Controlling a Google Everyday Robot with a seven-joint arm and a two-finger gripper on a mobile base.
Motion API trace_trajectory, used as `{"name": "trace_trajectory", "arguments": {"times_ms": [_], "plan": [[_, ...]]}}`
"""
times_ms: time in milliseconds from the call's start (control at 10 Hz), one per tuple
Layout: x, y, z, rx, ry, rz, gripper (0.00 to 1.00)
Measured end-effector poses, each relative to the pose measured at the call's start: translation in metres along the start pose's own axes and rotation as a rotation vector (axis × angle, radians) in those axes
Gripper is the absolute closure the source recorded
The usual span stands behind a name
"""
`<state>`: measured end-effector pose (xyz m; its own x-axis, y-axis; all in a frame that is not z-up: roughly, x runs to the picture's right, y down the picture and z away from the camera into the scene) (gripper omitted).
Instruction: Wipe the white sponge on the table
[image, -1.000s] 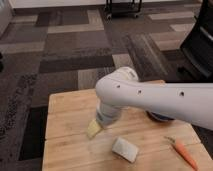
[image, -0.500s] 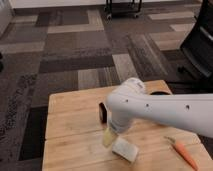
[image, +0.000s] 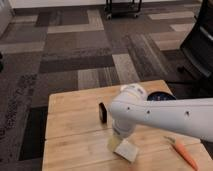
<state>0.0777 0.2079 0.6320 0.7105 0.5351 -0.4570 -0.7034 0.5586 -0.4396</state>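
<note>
I've moved the gripper (image: 115, 142) a little sideways and down over the last second. Its jaws stand wide and hold nothing. The sponge (image: 127, 150), unmoved, now lies well below their tips, so I judge grasping comes next.

Beyond my worktop (image: 75, 107) of pale wooden planks the floor (image: 75, 55) is carpet, laid in rectangular patches of dark grey, lighter grey and beige; a black wheeled frame (image: 122, 7) stands at the far side, below a pale wall strip (image: 60, 2); a dark office chair (image: 200, 42) sits at the right edge of my view
</note>
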Motion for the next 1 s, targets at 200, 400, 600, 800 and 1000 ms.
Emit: {"name": "trace_trajectory", "arguments": {"times_ms": [200, 400, 600, 800, 1000], "plan": [[-0.003, 0.006, 0.025, -0.01, -0.006, -0.047, 0.2], [-0.002, 0.003, 0.038, 0.008, -0.012, -0.084, 0.2], [-0.002, 0.006, 0.055, 0.008, -0.041, -0.125, 0.2], [0.005, 0.003, 0.069, 0.014, -0.044, -0.149, 0.22], [0.008, 0.004, 0.078, 0.027, -0.025, -0.175, 0.51]]}}
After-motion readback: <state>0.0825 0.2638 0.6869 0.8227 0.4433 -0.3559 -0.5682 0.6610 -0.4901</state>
